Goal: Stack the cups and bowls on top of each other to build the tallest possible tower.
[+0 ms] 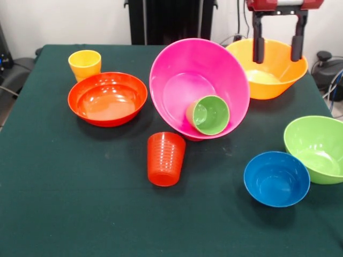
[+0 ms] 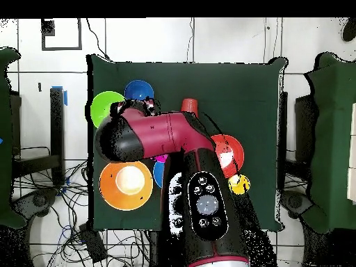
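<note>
My gripper [image 1: 277, 58] hangs open and empty at the right, high in front of the large yellow-orange bowl [image 1: 268, 75] [image 2: 125, 182]. The large pink bowl [image 1: 182, 69] is tilted on its side at the table's middle, its mouth facing the camera. The light green cup [image 1: 209, 114] lies inside it. The ribbed orange-red cup [image 1: 166, 159] [image 2: 189, 106] lies on its side in front of it. The yellow cup [image 1: 84, 64] [image 2: 239, 184] stands behind the red-orange bowl [image 1: 107, 99] [image 2: 229, 154]. The small dark blue bowl is hidden in the front view.
The medium blue bowl [image 1: 276, 178] [image 2: 139, 89] and the lime green bowl [image 1: 317, 149] [image 2: 106, 108] stand upright at the near right. The green table [image 1: 64, 203] is bare at the near left. In the overhead view the arm [image 2: 167, 135] covers the middle.
</note>
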{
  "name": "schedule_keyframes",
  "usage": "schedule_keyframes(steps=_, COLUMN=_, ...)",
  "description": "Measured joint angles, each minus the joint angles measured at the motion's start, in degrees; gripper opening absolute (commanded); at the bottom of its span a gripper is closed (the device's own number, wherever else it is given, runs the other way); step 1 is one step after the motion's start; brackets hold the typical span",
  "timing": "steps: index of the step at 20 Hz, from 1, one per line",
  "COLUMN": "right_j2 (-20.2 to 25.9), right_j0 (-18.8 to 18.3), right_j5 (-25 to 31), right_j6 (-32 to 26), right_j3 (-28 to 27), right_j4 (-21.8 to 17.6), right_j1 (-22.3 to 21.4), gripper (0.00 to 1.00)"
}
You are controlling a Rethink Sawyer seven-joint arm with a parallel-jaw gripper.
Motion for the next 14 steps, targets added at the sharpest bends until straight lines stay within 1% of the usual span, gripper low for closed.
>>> schedule_keyframes(steps=4, right_j2=1.75, right_j0=-0.40, right_j5=0.91, right_j6=0.00, right_j3=-0.01, right_j4=0.00, right_j1=0.35, gripper=1.00)
schedule_keyframes(steps=10, right_j2=4.78, right_j0=-0.77, right_j5=4.12, right_j6=0.00, right_j3=-0.31, right_j4=-0.01, right_j1=0.42, gripper=1.00)
schedule_keyframes(steps=14, right_j2=6.66, right_j0=-1.15, right_j5=5.97, right_j6=0.00, right_j3=-1.76, right_j4=-0.07, right_j1=1.03, gripper=1.00)
